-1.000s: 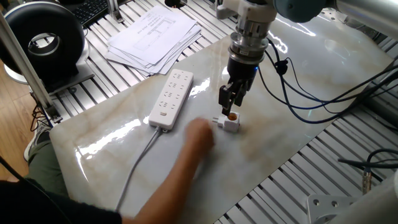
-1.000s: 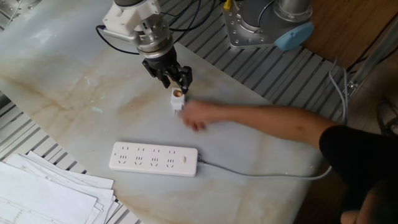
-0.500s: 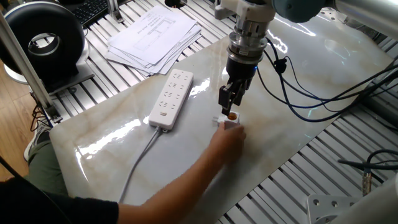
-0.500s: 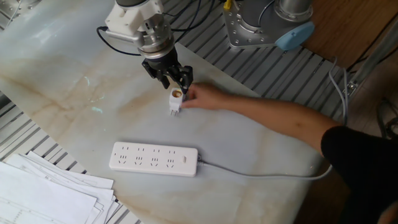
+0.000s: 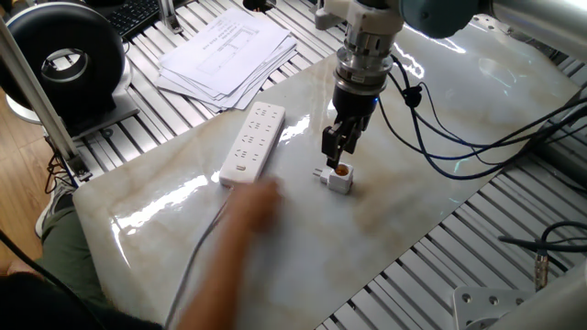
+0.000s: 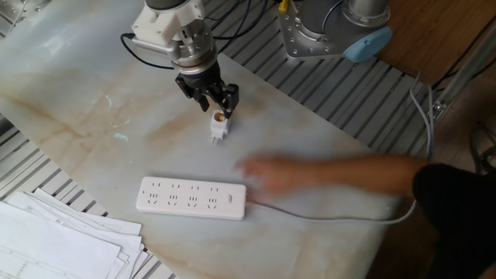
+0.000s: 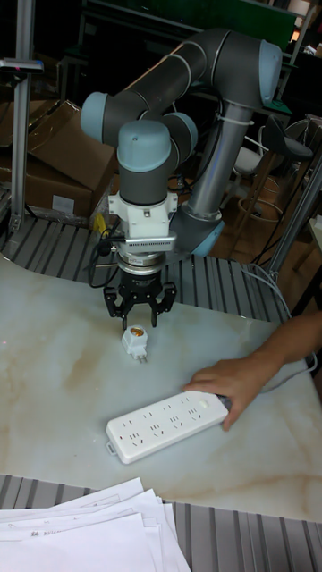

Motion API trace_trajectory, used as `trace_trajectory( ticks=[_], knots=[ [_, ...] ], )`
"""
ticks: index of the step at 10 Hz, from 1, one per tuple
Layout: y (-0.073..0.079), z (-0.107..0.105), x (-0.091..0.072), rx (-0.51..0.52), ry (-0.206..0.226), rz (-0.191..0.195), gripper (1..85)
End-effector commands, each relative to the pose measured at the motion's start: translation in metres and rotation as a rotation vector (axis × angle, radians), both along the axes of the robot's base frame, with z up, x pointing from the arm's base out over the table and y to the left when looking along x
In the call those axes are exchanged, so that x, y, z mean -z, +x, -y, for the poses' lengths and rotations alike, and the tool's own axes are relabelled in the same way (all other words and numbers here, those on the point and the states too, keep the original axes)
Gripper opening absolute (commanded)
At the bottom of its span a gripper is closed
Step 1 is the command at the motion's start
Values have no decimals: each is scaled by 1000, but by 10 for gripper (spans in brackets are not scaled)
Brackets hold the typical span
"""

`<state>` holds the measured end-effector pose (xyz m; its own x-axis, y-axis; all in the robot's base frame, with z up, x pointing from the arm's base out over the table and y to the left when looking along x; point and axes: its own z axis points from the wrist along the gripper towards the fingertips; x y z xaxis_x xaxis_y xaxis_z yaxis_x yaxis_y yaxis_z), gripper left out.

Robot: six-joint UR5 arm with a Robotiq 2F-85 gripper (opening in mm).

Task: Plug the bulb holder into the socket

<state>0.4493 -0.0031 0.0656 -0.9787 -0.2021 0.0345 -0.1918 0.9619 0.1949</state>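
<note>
I see my hand (image 7: pixel 139 315) open wide just above holder (image 7: pixel 135 341); a person's arm (image 7: pixel 255 368) rests on socket (image 7: pixel 167 424), papers (image 5: pixel 225 53) beyond.

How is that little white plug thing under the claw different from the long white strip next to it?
The bulb holder is small and stubby, with prongs on one side and an orange-copper opening; the socket is long and flat, with rows of outlet holes. The bulb holder sits just beneath the open gripper; the socket lies apart from it, with a person's hand at its cabled end. Both are white plastic on the table.
</note>
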Motion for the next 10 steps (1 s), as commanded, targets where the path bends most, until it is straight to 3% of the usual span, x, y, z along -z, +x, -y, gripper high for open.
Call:
trace_trajectory(
  ticks=[1, 10],
  knots=[
    [4, 1, 2, 14, -15, 12, 563],
    [4, 2, 15, 37, -22, 42, 553]
  ],
)
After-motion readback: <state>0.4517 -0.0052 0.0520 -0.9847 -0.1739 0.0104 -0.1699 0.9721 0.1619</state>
